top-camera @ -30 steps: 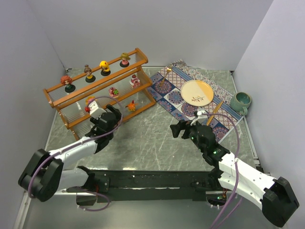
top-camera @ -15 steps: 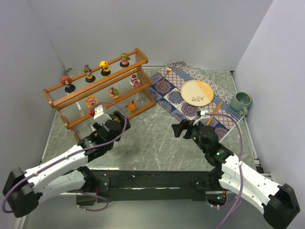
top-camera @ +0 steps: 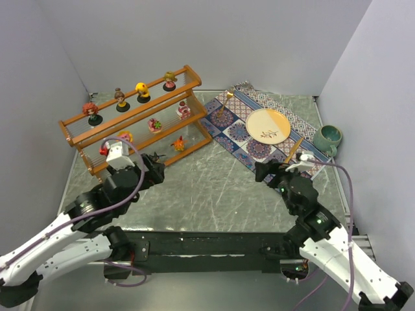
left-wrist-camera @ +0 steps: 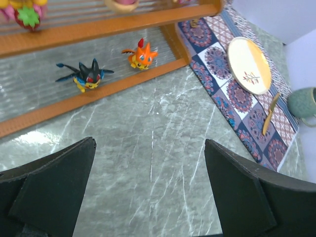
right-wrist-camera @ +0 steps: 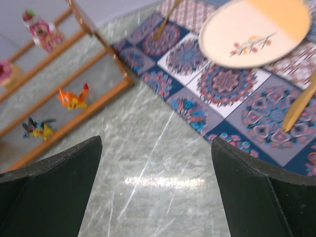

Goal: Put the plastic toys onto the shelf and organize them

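The left jaws are wide apart and empty, just in front of the shelf [top-camera: 136, 109]. The black spiky toy [left-wrist-camera: 86, 76] and the orange toy [left-wrist-camera: 140, 54] sit on its bottom step, a bit past those jaws. Pink toys [top-camera: 155, 124] sit on the middle step, four dolls [top-camera: 121, 98] on top. The right jaws, wide apart and empty, are well right of the shelf.

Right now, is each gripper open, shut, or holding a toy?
Left gripper: open, holding nothing.
Right gripper: open, holding nothing.
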You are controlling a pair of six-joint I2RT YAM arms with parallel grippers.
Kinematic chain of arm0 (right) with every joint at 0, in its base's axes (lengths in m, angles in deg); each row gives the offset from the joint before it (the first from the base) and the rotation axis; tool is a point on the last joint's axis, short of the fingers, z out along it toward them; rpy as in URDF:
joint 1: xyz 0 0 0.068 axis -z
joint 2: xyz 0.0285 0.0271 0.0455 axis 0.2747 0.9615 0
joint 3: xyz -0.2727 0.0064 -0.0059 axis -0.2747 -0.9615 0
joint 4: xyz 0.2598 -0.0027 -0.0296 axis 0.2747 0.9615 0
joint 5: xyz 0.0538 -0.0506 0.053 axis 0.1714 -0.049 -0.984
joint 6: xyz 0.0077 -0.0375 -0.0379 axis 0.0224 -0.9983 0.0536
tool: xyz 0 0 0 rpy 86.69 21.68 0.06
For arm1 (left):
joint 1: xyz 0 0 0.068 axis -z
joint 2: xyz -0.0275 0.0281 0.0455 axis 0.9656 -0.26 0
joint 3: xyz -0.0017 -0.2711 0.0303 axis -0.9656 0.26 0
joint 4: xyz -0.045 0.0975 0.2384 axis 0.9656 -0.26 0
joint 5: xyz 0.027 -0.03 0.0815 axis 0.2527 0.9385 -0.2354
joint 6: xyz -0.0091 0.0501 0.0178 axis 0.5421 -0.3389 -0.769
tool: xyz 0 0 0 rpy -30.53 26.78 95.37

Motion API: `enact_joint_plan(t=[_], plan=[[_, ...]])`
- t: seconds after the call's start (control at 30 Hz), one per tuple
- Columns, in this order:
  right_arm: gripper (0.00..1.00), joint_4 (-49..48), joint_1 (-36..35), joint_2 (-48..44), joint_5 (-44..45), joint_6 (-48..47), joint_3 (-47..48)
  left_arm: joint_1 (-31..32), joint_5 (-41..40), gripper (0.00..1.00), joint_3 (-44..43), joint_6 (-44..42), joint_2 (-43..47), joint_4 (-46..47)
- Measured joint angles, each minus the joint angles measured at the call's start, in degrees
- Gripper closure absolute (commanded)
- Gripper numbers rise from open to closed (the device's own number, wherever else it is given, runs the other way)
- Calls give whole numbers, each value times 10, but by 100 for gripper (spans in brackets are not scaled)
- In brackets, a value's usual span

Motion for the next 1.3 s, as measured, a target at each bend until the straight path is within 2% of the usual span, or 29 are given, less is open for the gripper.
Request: enact_joint_plan(t=[0.37,0.77,1.3], plan=[[1,110,0,-83,71,4,40,0,33,3,-7,-68,120,-26],[0,188,0,-134,110,13,57,1,73,3,-2,-68,165,-40],[0,224,0,-162,115,33,66,1,74,3,33,-56,204,-40]])
